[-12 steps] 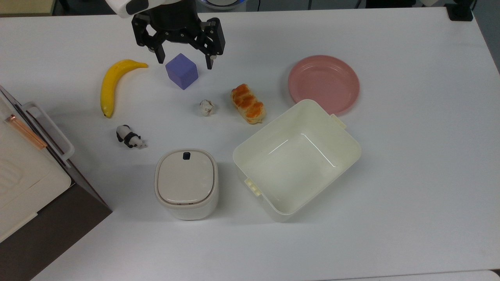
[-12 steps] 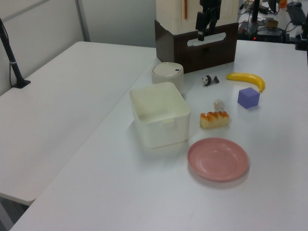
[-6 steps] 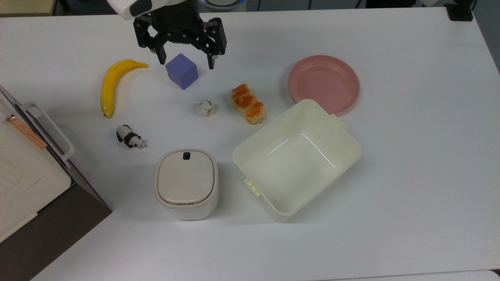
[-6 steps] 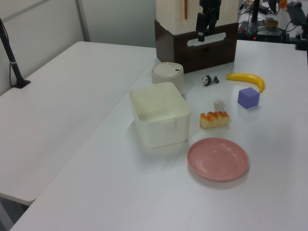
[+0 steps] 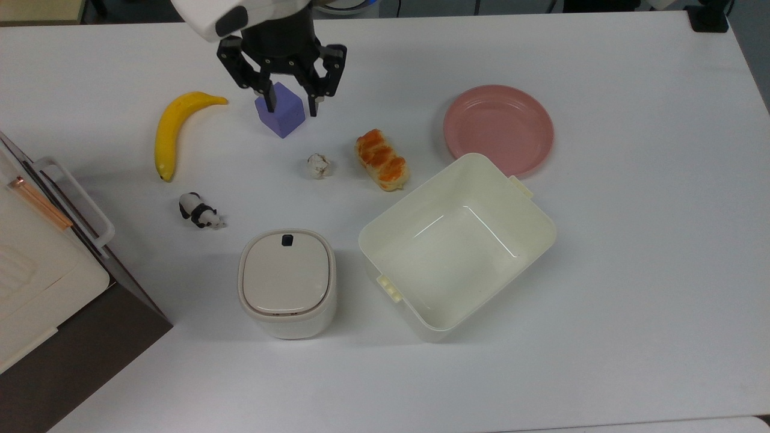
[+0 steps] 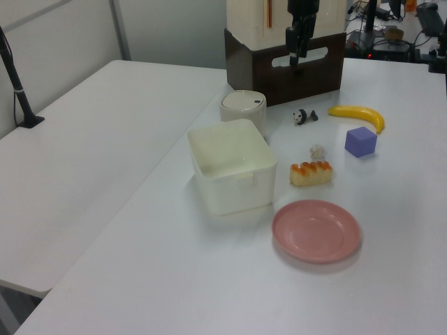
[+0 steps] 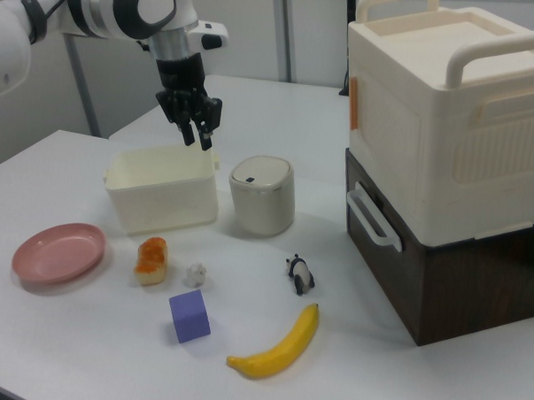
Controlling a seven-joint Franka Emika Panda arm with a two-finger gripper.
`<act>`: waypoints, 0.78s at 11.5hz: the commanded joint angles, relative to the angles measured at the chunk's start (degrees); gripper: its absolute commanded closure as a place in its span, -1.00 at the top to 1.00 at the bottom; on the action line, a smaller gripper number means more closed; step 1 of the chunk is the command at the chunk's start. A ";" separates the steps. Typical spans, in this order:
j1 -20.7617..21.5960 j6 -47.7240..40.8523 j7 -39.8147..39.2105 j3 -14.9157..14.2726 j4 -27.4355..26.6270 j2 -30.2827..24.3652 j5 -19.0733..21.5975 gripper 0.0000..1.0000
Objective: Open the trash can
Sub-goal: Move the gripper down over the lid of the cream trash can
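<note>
The trash can (image 5: 286,282) is a small cream-white bin with a flat beige lid, which lies shut, and a dark button (image 5: 287,240) at the lid's far rim. It stands upright beside the big tub in the left view (image 6: 243,105) and the right view (image 7: 261,195). My gripper (image 5: 292,109) hangs in the air well away from it and lines up over the purple cube (image 5: 287,121) in the top view. Its fingers are apart with nothing between them. It also shows held high in the left view (image 6: 293,56) and the right view (image 7: 197,142).
A lidless cream tub (image 5: 415,198) stands to the trash can's right in the top view, with a pink plate (image 5: 498,129) beyond it. A bread roll (image 5: 382,159), paper ball (image 5: 318,166), banana (image 5: 171,129) and toy panda (image 5: 198,211) lie about. Stacked boxes (image 5: 36,276) fill the top view's left edge.
The gripper shifted slightly toward the top view's right and lower, over the purple cube, and its fingers drew closer together. Nothing on the table moved.
</note>
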 commanded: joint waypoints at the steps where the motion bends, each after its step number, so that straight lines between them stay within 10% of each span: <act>1: 4.10 8.40 0.43 -0.44 -0.24 3.73 -6.69 -1.00; 9: 3.23 26.27 6.94 -0.70 -0.94 10.07 -9.95 -1.00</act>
